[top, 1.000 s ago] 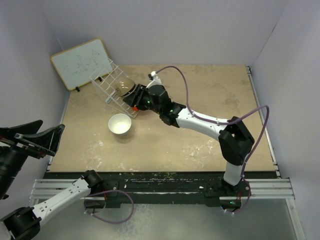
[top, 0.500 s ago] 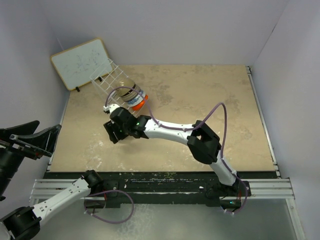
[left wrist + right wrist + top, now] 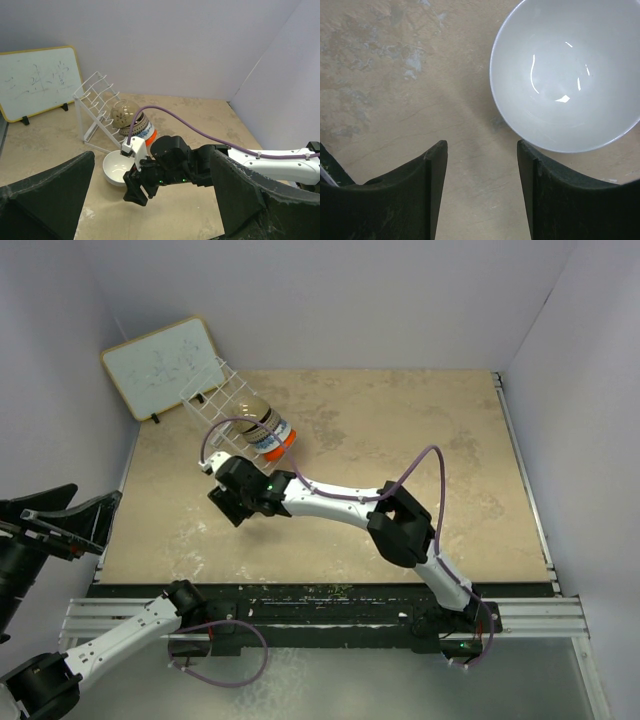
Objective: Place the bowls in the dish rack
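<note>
Right arm (image 3: 340, 502) is stretched way out to the left, elbow bent low not far from its base, forearm reaching long and flat. Right hand (image 3: 481, 150) points down at a slant, its two fingers (image 3: 432, 190) spread apart. Left arm (image 3: 120, 635) is folded back at the near-left corner. Left hand (image 3: 95, 495) is held up high, fingers spread wide, facing toward the right one.
</note>
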### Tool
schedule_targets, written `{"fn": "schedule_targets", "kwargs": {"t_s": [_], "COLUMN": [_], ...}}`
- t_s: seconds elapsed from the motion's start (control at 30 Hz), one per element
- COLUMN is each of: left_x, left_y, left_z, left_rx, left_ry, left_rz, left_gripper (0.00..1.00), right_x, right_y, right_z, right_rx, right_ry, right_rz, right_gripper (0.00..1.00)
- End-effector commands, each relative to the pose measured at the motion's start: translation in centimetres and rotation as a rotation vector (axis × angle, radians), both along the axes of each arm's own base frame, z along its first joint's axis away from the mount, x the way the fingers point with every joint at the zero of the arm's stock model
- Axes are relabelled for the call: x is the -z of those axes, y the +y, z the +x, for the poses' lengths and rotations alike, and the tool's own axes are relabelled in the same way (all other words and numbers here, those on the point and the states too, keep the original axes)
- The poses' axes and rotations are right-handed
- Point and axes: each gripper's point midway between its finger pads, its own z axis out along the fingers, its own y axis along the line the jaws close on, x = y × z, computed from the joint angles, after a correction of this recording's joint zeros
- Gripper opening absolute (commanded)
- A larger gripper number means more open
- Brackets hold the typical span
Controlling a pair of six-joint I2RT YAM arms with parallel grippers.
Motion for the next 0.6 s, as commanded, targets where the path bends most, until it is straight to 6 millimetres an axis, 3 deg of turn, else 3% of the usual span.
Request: {"fn": "schedule_targets", "kwargs": {"t_s": [0.0, 0.07, 0.13, 0.33, 0.57], "left_x": [-0.2, -0.2, -0.2, -0.2, 0.1], "left_y": [0.8, 1.0, 1.0, 0.9, 1.2], "left_z": [-0.3, -0.3, -0.2, -0.1, -0.1], "left_rx": [-0.015, -0.020, -0.023, -0.022, -0.034], "left_ry": [-0.008, -0.009, -0.006, -0.001, 0.004], "left_rz": [-0.030, -0.033, -0.032, -0.031, -0.038], "left_gripper": [0.99, 0.99, 0.99, 0.99, 0.99], "right_x": [-6.6, -7.9, -7.9, -5.3, -4.2], "right_y": [0.6, 0.9, 1.4, 2.9, 3.4], "right_z": [0.4, 0.5, 0.9, 2.3, 3.4], "right_rx": [-0.038, -0.044, -0.058, -0.110, -0.155], "right_ry": [-0.155, -0.175, -0.198, -0.242, -0.308], "right_rz": [0.068, 0.088, 0.077, -0.018, -0.049], "right_gripper": [0.60, 0.60, 0.60, 0.59, 0.56]}}
